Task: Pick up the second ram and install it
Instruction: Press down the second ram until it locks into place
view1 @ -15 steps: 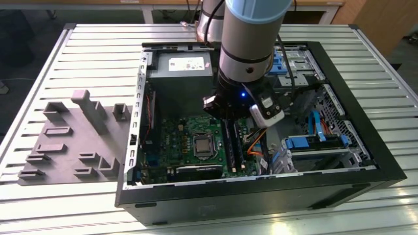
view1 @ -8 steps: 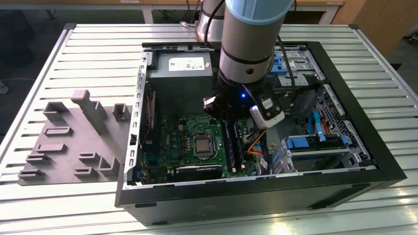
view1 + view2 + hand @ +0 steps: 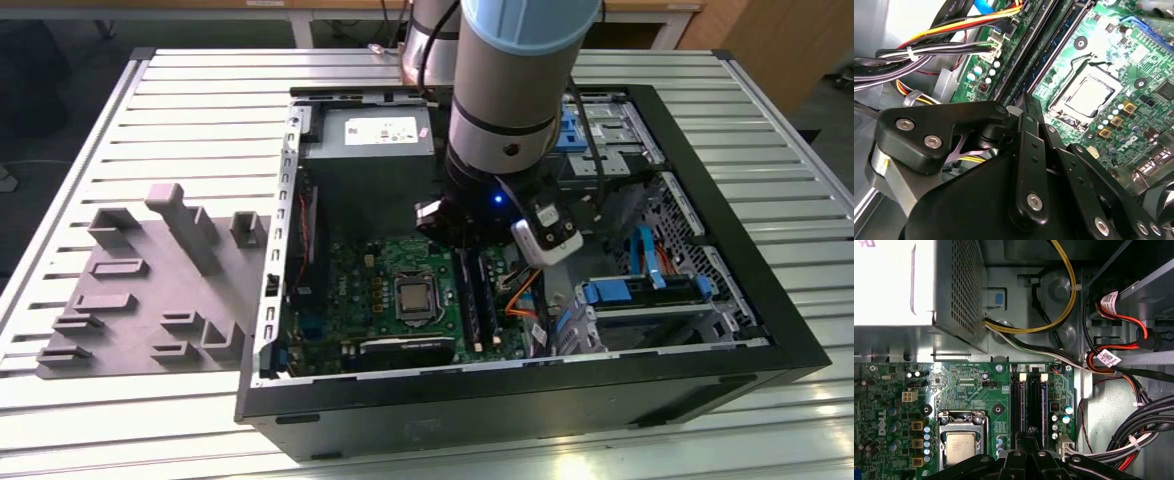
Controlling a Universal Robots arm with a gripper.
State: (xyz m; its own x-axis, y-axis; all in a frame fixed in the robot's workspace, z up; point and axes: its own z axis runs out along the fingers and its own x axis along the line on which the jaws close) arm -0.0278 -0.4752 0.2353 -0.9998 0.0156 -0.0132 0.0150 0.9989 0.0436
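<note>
Inside the open computer case [image 3: 747,330] my gripper [image 3: 1030,434] is low over the motherboard [image 3: 969,385], at the long black memory slots [image 3: 1017,400]. Its fingers are shut together and their narrow tip [image 3: 1025,102] points down onto the slots. A dark-blue ram stick [image 3: 1043,400] stands on edge in the outer slot, next to the tip. Whether the tip touches a stick I cannot tell. In the exterior view the arm's wrist [image 3: 497,205] hangs over the slots [image 3: 477,292] and hides the fingers.
The grey holder tray [image 3: 134,290] lies on the slatted table at the exterior view's left. The grey power-supply box [image 3: 374,135] fills the case's far end. The processor socket [image 3: 961,445] lies beside the slots. Cable bundles [image 3: 1139,435] and blue drive brackets [image 3: 641,295] crowd the other side.
</note>
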